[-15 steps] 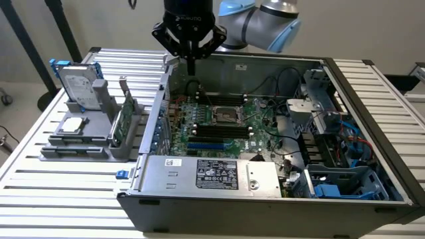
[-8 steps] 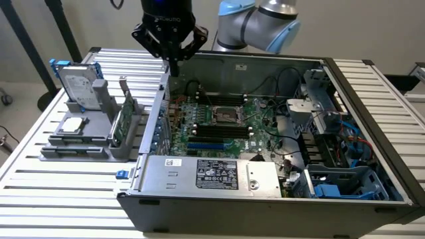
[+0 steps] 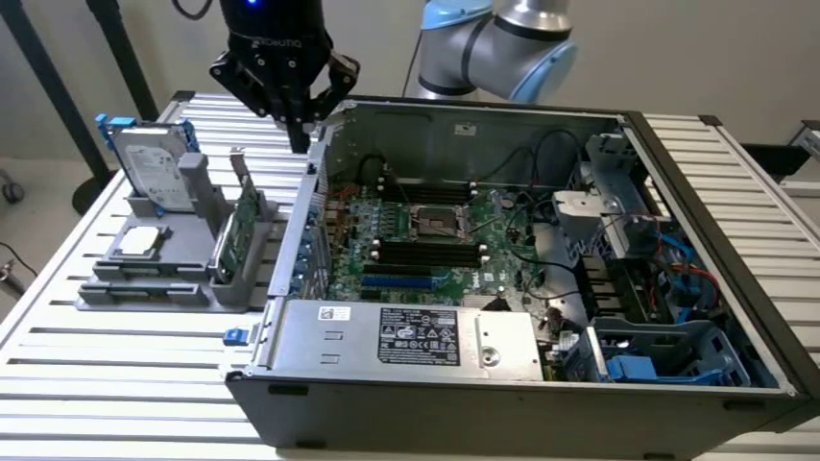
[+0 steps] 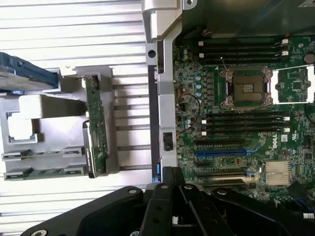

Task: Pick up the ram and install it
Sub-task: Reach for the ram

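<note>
Two thin dark-green ram (image 4: pixel 34 173) sticks stand on edge in the slots at one end of the grey holder (image 4: pixel 59 132); in the exterior view the ram (image 3: pixel 134 274) is at the holder's near end. My black gripper (image 3: pixel 301 139) hangs shut and holds nothing, high above the left wall of the open computer case (image 3: pixel 307 221), between holder and motherboard. In the wrist view my gripper (image 4: pixel 170 177) shows its fingers pressed together over that wall. Black memory slots (image 4: pixel 243 118) lie bare on the motherboard beside the processor socket (image 4: pixel 246 88).
The holder (image 3: pixel 173 259) also carries a blue-framed hard drive (image 3: pixel 152 163), a processor chip (image 3: pixel 138 240) and a taller green card with a metal bracket (image 3: pixel 237 230). The case holds a power supply (image 3: pixel 410 336), cables and drive cages (image 3: pixel 640 250). All sits on a slatted metal table (image 3: pixel 115 384).
</note>
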`<state>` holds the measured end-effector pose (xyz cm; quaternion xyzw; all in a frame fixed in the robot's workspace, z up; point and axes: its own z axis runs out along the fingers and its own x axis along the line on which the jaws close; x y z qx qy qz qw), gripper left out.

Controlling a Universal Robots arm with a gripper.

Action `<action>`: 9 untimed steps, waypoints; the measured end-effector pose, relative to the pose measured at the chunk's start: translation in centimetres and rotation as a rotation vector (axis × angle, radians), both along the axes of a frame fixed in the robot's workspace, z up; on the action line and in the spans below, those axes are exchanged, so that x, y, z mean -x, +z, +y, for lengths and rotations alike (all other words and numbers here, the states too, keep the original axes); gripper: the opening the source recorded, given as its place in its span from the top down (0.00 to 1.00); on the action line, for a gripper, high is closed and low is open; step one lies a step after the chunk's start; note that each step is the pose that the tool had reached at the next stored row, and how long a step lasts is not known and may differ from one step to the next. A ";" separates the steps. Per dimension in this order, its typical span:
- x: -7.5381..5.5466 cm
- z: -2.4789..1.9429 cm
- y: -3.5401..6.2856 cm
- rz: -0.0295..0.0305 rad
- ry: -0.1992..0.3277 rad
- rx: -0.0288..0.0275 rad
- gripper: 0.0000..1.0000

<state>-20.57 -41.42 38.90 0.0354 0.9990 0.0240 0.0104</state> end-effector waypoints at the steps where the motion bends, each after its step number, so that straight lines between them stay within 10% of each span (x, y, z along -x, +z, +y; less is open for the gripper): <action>1: 0.5 -0.05 -0.06 0.0000 0.000 0.0000 0.89; 9: 4.1 -0.37 -0.63 0.0000 0.000 -0.0001 0.89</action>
